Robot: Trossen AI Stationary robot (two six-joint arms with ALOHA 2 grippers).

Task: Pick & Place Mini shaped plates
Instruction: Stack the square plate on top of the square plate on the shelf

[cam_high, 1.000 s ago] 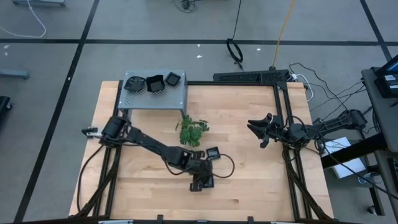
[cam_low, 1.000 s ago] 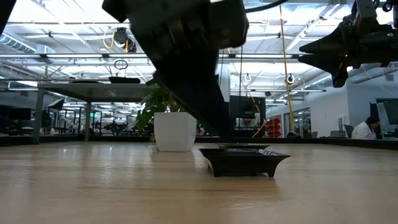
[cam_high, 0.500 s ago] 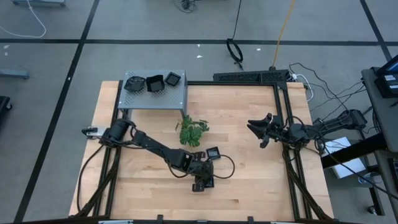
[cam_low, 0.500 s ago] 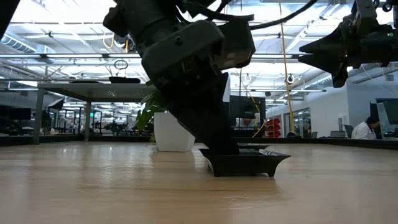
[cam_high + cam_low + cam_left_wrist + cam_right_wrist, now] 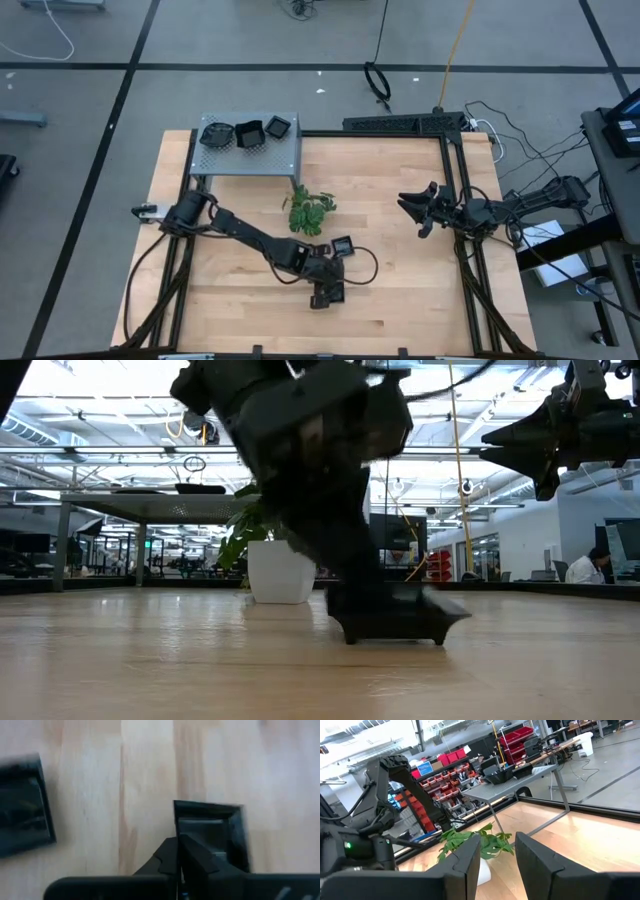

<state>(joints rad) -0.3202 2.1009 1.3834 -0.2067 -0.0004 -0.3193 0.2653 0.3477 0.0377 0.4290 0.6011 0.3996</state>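
A small square black plate [image 5: 212, 827] sits on the wooden table near its near edge, also seen in the low view [image 5: 392, 625]. My left gripper [image 5: 179, 851] is down on it and shut on its rim; in the high view [image 5: 326, 290] the gripper covers most of the plate. A second black plate [image 5: 343, 245] [image 5: 22, 810] lies just beyond it. Three more plates [image 5: 247, 133] rest on top of the grey perforated box [image 5: 262, 158]. My right gripper [image 5: 410, 208] [image 5: 497, 865] hangs open above the table's right half, holding nothing. My left gripper pinches one side wall of the square plate [image 5: 176, 820], with one finger [image 5: 200, 857] over the plate's hollow and the other outside it. The fingers come from above, pointing down with a slant. The plate's base [image 5: 390, 642] is still on the table.
A green leafy sprig in a white pot [image 5: 310, 210] [image 5: 280, 565] stands between the box and the two plates. A black frame rail [image 5: 452, 170] runs along the table's right side. Bare wood lies to the left of and in front of the held plate.
My left gripper has come down onto the near plate, its fingers lowering to the rim. In the newest low view both the gripper and the plate are blurred with motion. The right arm has kept still.
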